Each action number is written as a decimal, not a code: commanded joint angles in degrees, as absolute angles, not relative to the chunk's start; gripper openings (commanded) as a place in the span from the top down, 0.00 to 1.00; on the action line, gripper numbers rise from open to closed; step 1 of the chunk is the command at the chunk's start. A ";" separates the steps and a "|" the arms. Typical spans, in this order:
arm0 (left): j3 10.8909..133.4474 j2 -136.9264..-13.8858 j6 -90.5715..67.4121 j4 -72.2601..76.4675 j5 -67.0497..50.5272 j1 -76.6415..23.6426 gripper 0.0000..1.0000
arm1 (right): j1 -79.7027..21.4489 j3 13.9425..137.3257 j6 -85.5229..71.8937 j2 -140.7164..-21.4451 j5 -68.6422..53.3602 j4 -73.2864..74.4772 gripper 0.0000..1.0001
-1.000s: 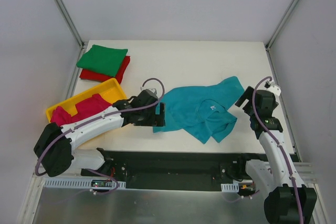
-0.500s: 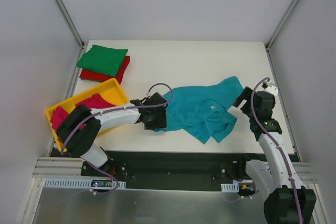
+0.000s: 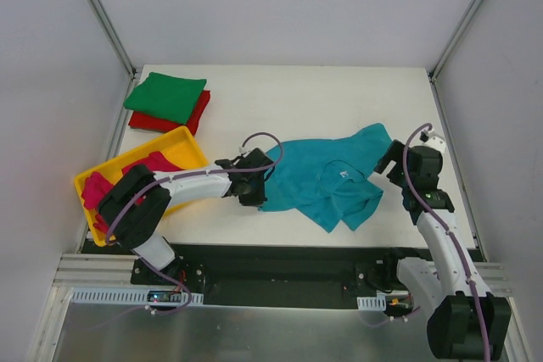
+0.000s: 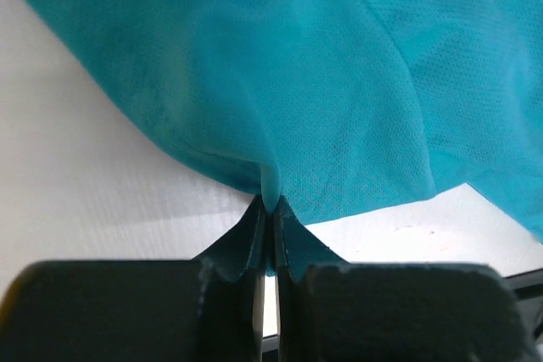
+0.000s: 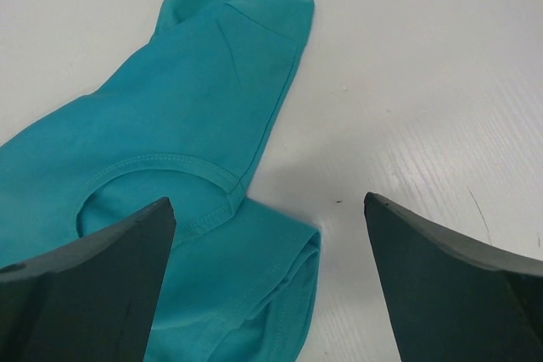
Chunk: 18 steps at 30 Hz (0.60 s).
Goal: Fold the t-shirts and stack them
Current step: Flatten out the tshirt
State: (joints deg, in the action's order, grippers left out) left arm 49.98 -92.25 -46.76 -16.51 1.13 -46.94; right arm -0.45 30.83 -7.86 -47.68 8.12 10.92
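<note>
A crumpled teal-blue t-shirt (image 3: 327,175) lies in the middle of the white table. My left gripper (image 3: 260,192) is shut on the shirt's left hem; in the left wrist view a fold of teal cloth (image 4: 270,186) is pinched between the closed jaws. My right gripper (image 3: 389,161) hovers open at the shirt's right side, above a sleeve (image 5: 280,286) and the collar (image 5: 161,167). A folded green t-shirt (image 3: 165,96) rests on a folded red t-shirt (image 3: 193,116) at the back left. Magenta-pink t-shirts (image 3: 140,173) lie in the tray.
A yellow plastic tray (image 3: 180,142) sits at the left, near the left arm. The table's front edge (image 3: 280,243) runs just below the teal shirt. Grey walls with metal struts enclose the table on three sides.
My left gripper has gone from open to shut on the teal shirt's left hem, with the arm stretched lower and further right. The right gripper has shifted slightly toward the shirt.
</note>
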 commanded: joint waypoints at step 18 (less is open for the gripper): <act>44.65 -77.08 -45.09 -18.98 11.95 -47.20 1.00 | -7.29 51.58 -16.95 -83.65 8.52 23.11 0.04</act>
State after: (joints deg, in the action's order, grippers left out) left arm 45.06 -79.68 -46.50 -18.33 9.72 -46.89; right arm -4.78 45.63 -12.23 -77.49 2.44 16.21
